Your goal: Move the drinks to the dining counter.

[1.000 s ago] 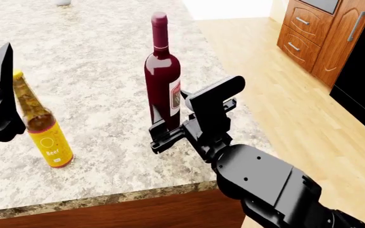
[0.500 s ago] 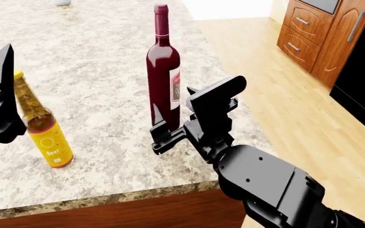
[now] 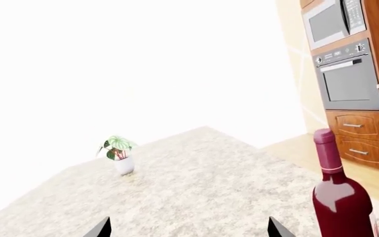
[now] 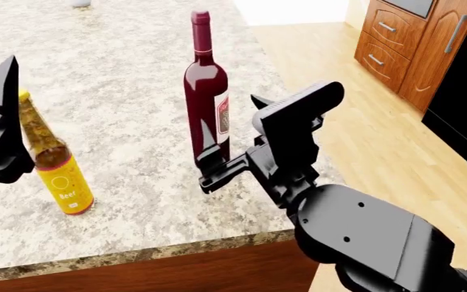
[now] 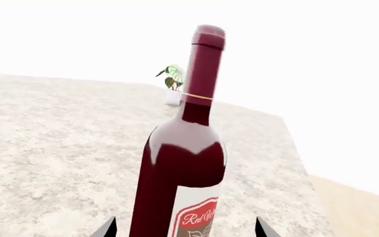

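On the table (image 4: 128, 115) I count two bottles: one wine bottle (image 4: 207, 91) near its right edge and one beer bottle (image 4: 51, 158) toward the front left. One small potted plant (image 3: 118, 153) stands at the far end. Two drawers (image 4: 388, 42) show on the cabinet beyond.

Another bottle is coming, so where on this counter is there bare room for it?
Free: the dining counter behind the beer bottle and wine bottle, toward the small plant; also the strip between the bottles. Crowded: around the wine bottle by the right gripper.
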### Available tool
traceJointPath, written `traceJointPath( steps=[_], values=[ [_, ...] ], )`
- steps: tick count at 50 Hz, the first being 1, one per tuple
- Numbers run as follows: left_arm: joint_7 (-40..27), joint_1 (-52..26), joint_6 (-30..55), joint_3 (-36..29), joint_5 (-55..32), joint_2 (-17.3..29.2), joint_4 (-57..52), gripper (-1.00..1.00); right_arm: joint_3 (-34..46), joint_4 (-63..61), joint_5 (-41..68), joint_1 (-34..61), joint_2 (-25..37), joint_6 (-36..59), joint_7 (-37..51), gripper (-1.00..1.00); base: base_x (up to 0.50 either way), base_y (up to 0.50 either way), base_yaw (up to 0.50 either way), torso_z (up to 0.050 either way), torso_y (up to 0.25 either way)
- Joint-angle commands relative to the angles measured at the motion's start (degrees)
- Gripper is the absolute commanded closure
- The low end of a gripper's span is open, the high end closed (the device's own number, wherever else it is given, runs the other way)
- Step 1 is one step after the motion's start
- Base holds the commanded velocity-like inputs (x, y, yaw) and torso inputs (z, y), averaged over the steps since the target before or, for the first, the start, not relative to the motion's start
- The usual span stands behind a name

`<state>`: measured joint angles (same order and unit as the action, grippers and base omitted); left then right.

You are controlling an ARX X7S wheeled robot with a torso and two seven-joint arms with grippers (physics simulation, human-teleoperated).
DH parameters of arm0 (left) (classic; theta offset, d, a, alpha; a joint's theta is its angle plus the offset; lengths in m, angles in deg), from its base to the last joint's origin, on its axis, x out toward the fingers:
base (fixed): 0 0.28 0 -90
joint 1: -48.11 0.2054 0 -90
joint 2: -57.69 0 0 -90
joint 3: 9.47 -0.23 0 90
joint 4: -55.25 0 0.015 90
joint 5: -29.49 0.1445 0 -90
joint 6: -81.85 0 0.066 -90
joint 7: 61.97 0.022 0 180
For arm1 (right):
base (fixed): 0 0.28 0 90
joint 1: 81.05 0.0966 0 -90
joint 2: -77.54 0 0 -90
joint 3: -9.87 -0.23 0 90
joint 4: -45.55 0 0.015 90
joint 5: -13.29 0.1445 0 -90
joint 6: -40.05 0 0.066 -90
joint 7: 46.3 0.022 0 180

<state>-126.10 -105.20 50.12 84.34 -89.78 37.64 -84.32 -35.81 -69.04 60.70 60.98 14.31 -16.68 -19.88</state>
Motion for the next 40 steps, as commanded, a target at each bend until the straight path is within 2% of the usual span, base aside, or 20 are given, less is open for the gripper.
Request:
traceJointPath(
  steps=[1,2,4,13,17,20,22,26,27,28,30,40],
  values=[
    [0.0,-0.9,-0.2,-0.4,-0.3,0.1,0.0,-1.0,-4.8,-10.2,9.0,2.9,2.7,6.4,7.9,-1.0,0.0,0.0,0.0,0.0,0.0],
    [0.0,-1.2,-0.3,-0.4,-0.5,0.2,0.1,-1.0,-7.9,-11.1,11.8,2.2,3.0,5.0,10.0,-1.0,0.0,0.0,0.0,0.0,0.0],
    [-0.1,-1.5,-0.4,-0.7,-0.6,0.1,-0.1,-1.0,-7.6,-13.3,12.4,4.4,4.0,8.5,13.3,-1.0,0.0,0.0,0.0,0.0,0.0],
    [0.0,-0.6,-0.2,-0.7,0.5,-1.1,-0.7,-1.0,-13.7,-17.8,26.0,8.4,6.3,11.7,23.7,-1.0,0.0,0.0,0.0,0.0,0.0],
    [-1.0,-3.0,-0.4,-3.1,-0.3,-1.5,-1.1,-1.0,-14.9,-17.8,29.1,10.4,7.0,13.7,30.8,-1.0,0.0,0.0,0.0,0.0,0.0],
    [-1.1,-3.3,-0.4,-3.3,-0.4,-1.4,-1.1,-1.0,-15.9,-19.3,26.7,9.1,7.3,11.7,29.9,-1.0,0.0,0.0,0.0,0.0,0.0],
    [-1.1,-3.3,-0.5,-3.2,-0.5,-1.4,-1.1,-1.0,-16.4,-19.6,23.1,9.6,7.7,11.9,32.7,-1.0,0.0,0.0,0.0,0.0,0.0],
    [-1.4,-4.2,-0.6,-3.7,-0.9,-1.1,-1.1,-1.0,-17.0,-19.0,21.3,8.5,8.8,10.0,29.2,-1.0,0.0,0.0,0.0,0.0,0.0],
    [-1.6,-4.3,-0.6,-3.8,-0.9,-1.3,-1.3,-1.0,-15.6,-22.8,16.3,8.6,10.0,10.3,29.0,-1.0,0.0,0.0,0.0,0.0,0.0],
    [-1.6,-4.3,-0.6,-3.9,-0.9,-1.3,-1.4,-1.0,-15.6,-22.7,16.3,8.1,10.2,8.7,25.7,-1.0,0.0,0.0,0.0,0.0,0.0],
    [-1.6,-4.3,-0.6,-4.0,-0.9,-1.3,-1.4,-1.0,-16.0,-22.3,17.3,8.3,10.1,9.6,28.1,-1.0,0.0,0.0,0.0,0.0,0.0],
    [-2.1,-6.3,-1.0,-4.5,-2.3,-0.5,-1.1,-1.0,-16.7,-22.3,17.8,8.5,9.8,7.5,25.6,-1.0,0.46,-0.11,0.0,0.0,0.0]
  ],
)
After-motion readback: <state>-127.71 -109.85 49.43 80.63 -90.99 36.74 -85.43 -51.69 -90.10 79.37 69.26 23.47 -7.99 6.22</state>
